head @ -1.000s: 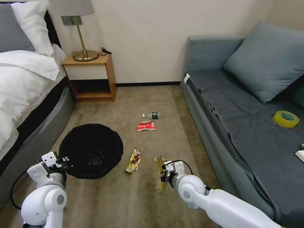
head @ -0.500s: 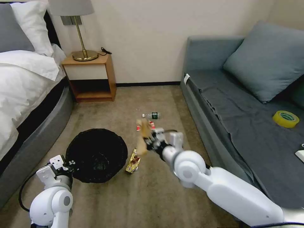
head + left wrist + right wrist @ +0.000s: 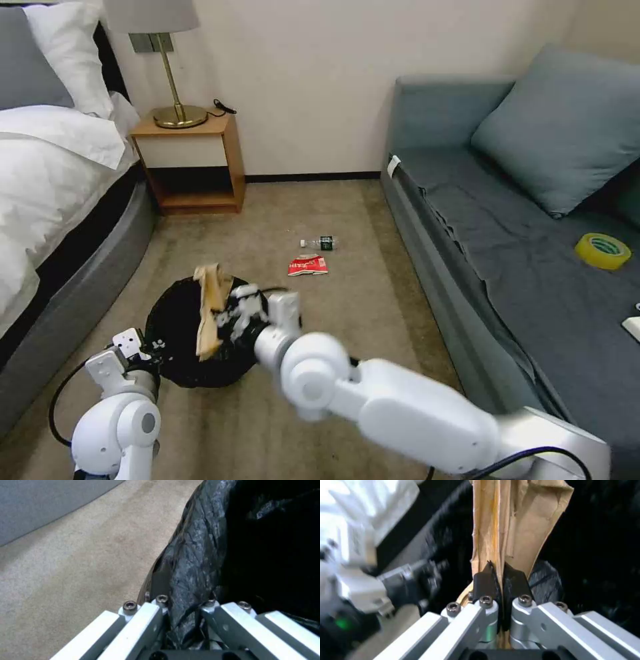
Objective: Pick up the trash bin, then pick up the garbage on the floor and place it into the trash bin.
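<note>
The trash bin (image 3: 180, 347), lined with a black bag, is held up off the carpet at the lower left. My left gripper (image 3: 141, 345) is shut on its near rim; the left wrist view shows the left gripper (image 3: 183, 602) clamping the black liner of the trash bin (image 3: 200, 555). My right gripper (image 3: 235, 315) reaches across over the bin's opening, shut on a crumpled brown paper bag (image 3: 210, 308) that hangs upright. In the right wrist view the right gripper (image 3: 500, 580) pinches the paper bag (image 3: 520, 517) against the dark bin interior. A red-and-white packet (image 3: 308, 265) and a clear bottle (image 3: 320, 243) lie on the floor beyond.
A bed (image 3: 47, 200) runs along the left, with a wooden nightstand (image 3: 190, 160) and brass lamp (image 3: 179, 117) by the wall. A grey sofa (image 3: 520, 253) lines the right side and carries a cushion (image 3: 560, 127) and a yellow tape roll (image 3: 602, 251).
My right gripper lifted the brown paper bag off the floor at the lower middle and swung it left to above the bin. The left arm and bin shifted slightly right.
</note>
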